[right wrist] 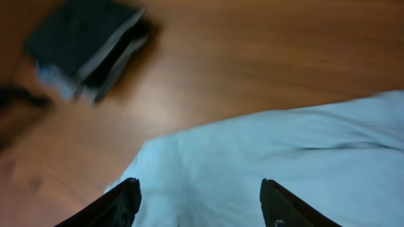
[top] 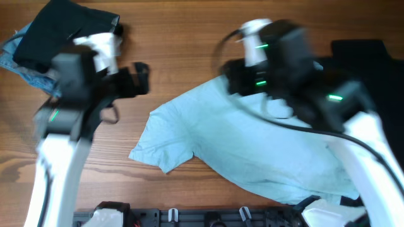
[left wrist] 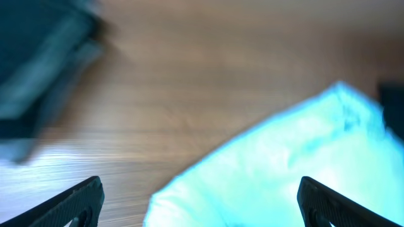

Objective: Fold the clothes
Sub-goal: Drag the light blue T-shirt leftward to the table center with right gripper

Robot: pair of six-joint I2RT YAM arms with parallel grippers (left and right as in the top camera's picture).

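Observation:
A pale blue-grey T-shirt [top: 240,142] lies spread on the wooden table [top: 183,44], a sleeve pointing to the front left. It also shows in the left wrist view [left wrist: 284,164] and the right wrist view [right wrist: 290,157]. My left gripper [top: 140,77] hovers left of the shirt's upper left edge, open and empty; its fingers [left wrist: 199,202] straddle the shirt's edge. My right gripper [top: 230,75] is above the shirt's upper part, open and empty; its fingers [right wrist: 199,202] hang over the cloth.
A stack of folded dark and denim clothes [top: 57,31] sits at the back left, also in the right wrist view [right wrist: 88,44]. A black garment [top: 363,60] lies at the right edge. A black rack [top: 189,217] runs along the front edge.

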